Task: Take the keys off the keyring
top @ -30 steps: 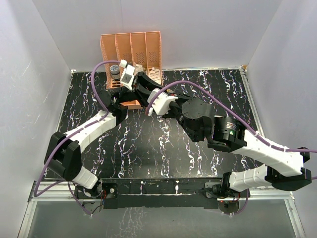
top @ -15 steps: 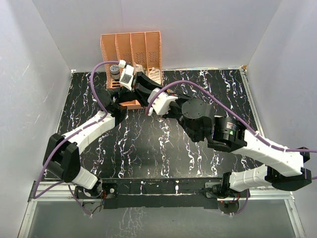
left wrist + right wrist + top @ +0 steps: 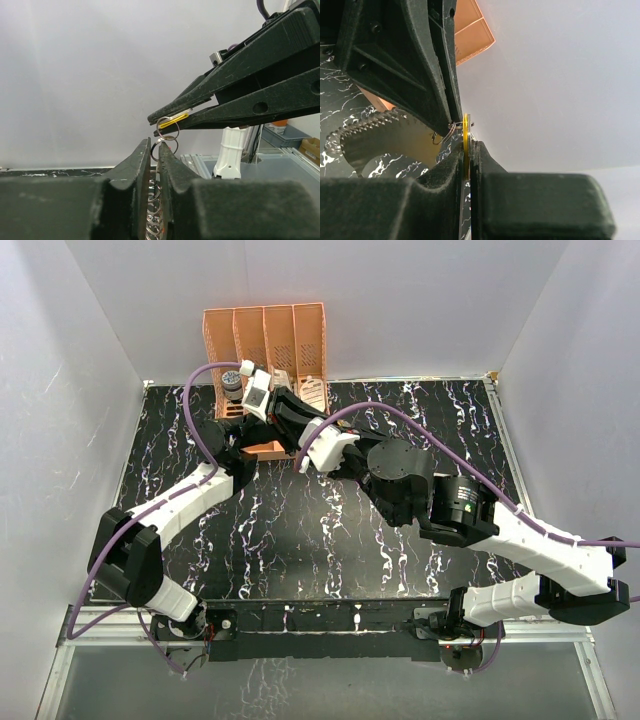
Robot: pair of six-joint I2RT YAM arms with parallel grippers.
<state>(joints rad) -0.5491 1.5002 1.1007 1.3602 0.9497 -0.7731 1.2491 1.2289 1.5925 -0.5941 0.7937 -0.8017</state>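
Observation:
In the left wrist view my left gripper (image 3: 155, 144) is shut on the thin wire keyring (image 3: 167, 130), which pokes up between its black fingertips. Just above, my right gripper (image 3: 152, 120) reaches in from the right, clamped on a small yellow key (image 3: 174, 119) that hangs on the ring. The right wrist view shows that key (image 3: 466, 131) edge-on between the right gripper's (image 3: 469, 145) pads, with the ring (image 3: 448, 132) at the left gripper's tips (image 3: 453, 119). From above, both grippers (image 3: 292, 428) meet in front of the orange rack. The red-and-white tag is hidden.
An orange slotted rack (image 3: 265, 335) stands at the back wall with a grey-capped item (image 3: 231, 380) in it. A low orange tray (image 3: 266, 449) lies under the left wrist. White walls close in the black marbled table (image 3: 300, 540) on three sides.
The left gripper's jaws have closed onto the wire ring. Both arms have hardly shifted, and the right gripper still holds the key.

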